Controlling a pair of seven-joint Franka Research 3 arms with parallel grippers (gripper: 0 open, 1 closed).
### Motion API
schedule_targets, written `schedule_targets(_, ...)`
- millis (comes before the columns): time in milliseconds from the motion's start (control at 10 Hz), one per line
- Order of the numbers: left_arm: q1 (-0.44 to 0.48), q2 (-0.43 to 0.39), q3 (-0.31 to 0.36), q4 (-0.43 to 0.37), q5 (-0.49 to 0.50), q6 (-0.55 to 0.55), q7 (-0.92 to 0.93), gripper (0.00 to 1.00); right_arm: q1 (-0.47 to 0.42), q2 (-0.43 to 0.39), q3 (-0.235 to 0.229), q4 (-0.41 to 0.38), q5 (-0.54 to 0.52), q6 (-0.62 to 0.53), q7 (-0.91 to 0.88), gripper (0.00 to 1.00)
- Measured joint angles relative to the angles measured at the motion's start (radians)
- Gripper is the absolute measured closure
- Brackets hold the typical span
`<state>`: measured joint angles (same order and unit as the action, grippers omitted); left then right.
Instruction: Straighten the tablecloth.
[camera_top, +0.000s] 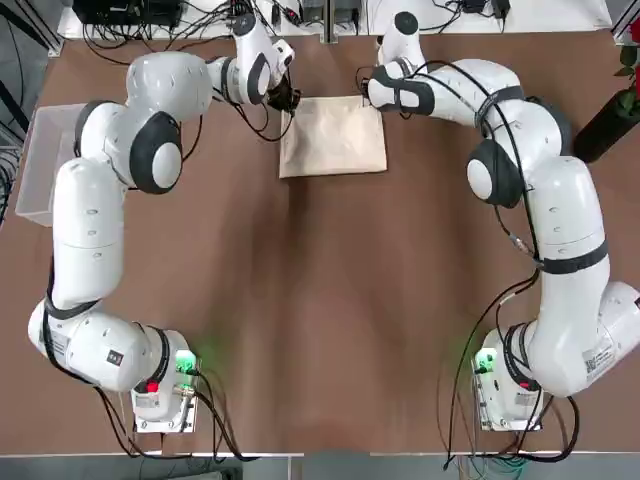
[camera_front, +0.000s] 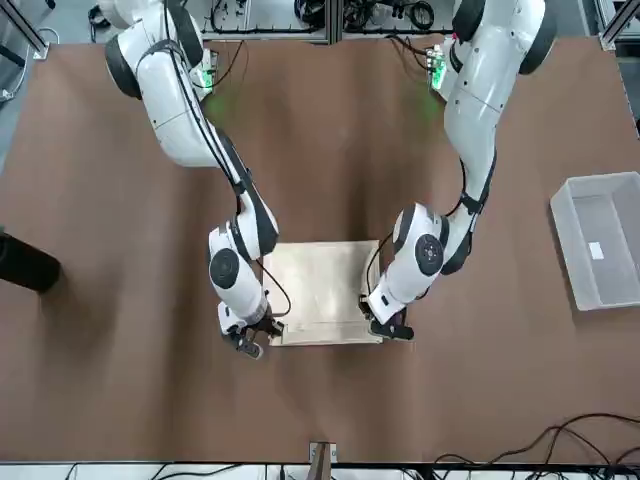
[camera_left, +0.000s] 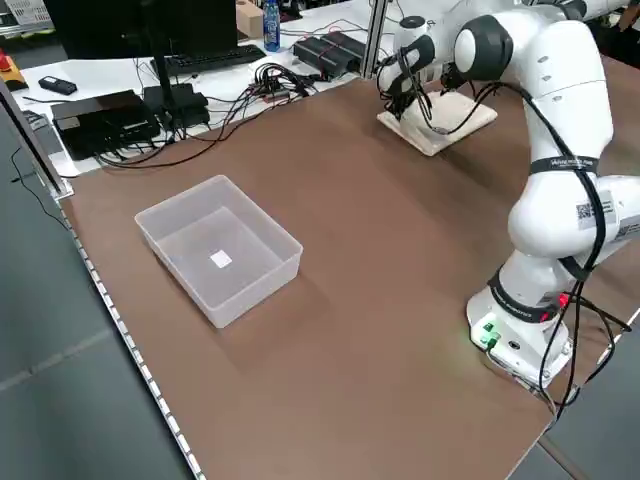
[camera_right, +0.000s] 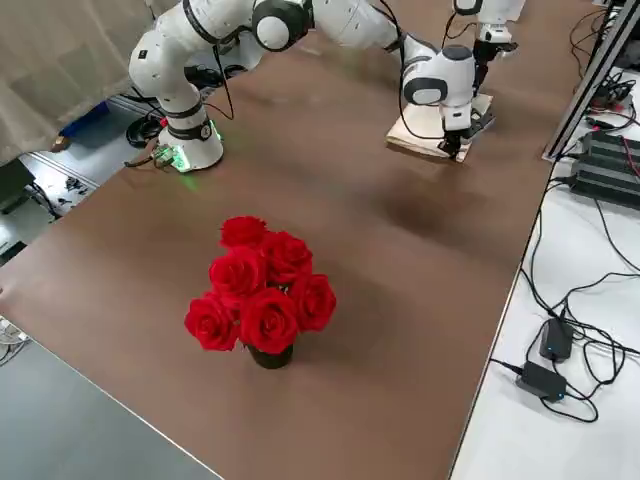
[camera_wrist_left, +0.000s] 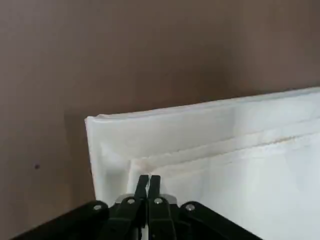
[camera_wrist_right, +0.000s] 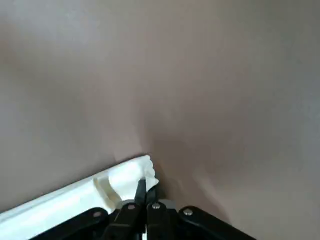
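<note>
Currently, to the left, the left gripper (camera_wrist_left: 149, 178) is pinched shut on the tablecloth (camera_top: 333, 138) near one corner; the folded cloth lies flat on the brown table (camera_top: 290, 320), at its far side between both arms. Rightward, the right gripper (camera_wrist_right: 146, 184) pinches the cloth's other far corner.

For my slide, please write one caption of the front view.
Two robot arms bring their grippers to opposite sides of a folded cream tablecloth on a brown table.

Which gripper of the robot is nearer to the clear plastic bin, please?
Left. The left gripper is at the cloth's far corner on the side of the bin; the right gripper is at the other far corner, farther from the bin.
</note>
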<state>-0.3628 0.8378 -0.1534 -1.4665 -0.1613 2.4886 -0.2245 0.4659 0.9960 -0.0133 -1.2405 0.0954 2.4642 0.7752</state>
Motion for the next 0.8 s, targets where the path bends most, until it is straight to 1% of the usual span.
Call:
schedule_targets(300,-0.001,-0.066,-0.001,-0.001,0.000,-0.172,0.000,0.97,0.000,0.000,0.000,0.000,0.000,-0.001,0.000,0.98)
schedule_targets(500,-0.010,-0.107,-0.004,-0.003,0.000,-0.261,0.000,0.97,0.000,0.000,0.000,0.000,0.000,-0.001,0.000,0.98)
schedule_targets(600,-0.022,-0.129,-0.006,-0.009,0.000,-0.289,0.000,0.97,0.000,0.000,0.000,0.001,0.000,-0.001,0.000,0.98)
schedule_targets(800,-0.057,-0.184,-0.009,-0.052,0.000,-0.311,-0.002,0.97,0.000,0.000,0.000,0.001,0.000,-0.002,0.000,0.98)
